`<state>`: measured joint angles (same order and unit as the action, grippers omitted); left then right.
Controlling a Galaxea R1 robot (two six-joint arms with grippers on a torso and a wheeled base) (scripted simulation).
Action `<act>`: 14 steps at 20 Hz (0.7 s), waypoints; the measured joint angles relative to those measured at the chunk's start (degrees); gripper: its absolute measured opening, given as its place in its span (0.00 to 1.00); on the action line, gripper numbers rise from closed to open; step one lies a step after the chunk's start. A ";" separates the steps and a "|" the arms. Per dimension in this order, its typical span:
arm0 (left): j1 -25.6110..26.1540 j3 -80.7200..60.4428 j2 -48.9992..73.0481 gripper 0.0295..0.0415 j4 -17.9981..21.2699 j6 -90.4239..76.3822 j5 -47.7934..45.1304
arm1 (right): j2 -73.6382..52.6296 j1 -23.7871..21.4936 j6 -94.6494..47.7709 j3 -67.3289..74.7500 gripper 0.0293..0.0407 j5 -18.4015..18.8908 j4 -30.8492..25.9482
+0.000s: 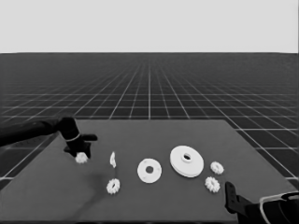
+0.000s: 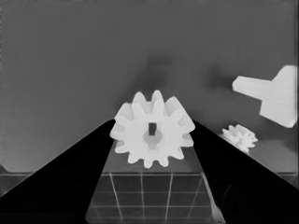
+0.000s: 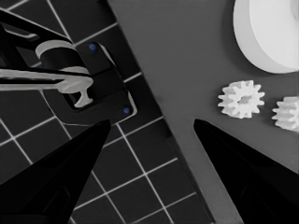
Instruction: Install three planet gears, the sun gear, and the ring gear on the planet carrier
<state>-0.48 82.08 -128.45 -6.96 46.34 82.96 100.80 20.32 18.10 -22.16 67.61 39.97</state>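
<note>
Worktop (image 1: pixel 154 135), dark and flat, carries the smaller round part (image 1: pixel 149 171) near its middle, lying flat with its dark centre hole showing and nothing set on it. Just to the right of the smaller round part, and slightly farther back, lies the larger round part (image 1: pixel 186 161), with its raised hub uppermost; the two are close but apart. Beyond the larger round part, farther right of the smaller one, two right-hand gears (image 1: pixel 217 167) (image 1: pixel 212 185) lie near each other, not touching. To the left of the smaller round part stands the thin white piece (image 1: pixel 112 159), tilted on edge, and nearer the front on that same side lies the near-left gear (image 1: pixel 113 186). Well to the left of the smaller round part, past the thin white piece, the far-left gear (image 1: pixel 81 157) is held up off the worktop in the left claw (image 1: pixel 83 151), whose arm comes in from the left edge. That claw is closed on the gear: in the left wrist view its fingers are on either side of the far-left gear, their tips level with its teeth. The right claw (image 1: pixel 230 198) waits at the front right corner, well to the right of the smaller round part, its fingers spread wide with nothing between them.
</note>
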 joint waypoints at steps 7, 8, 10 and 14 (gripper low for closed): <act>-0.75 21.16 -44.99 0.14 -1.39 23.65 3.85 | 0.00 0.00 0.00 0.00 0.81 0.00 0.00; -0.74 22.36 -45.72 0.14 -1.35 23.20 3.79 | 0.00 0.00 0.00 0.00 0.81 0.00 0.00; -0.73 23.53 -46.39 0.14 -1.32 22.75 3.73 | 0.00 0.00 0.00 0.00 0.81 0.00 0.00; 6.67 29.79 -48.51 0.14 -7.75 19.36 0.19 | 0.00 0.00 0.00 0.00 0.81 0.00 0.00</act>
<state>6.18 111.87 -176.97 -14.71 65.69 83.15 100.80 20.32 18.10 -22.16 67.61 39.97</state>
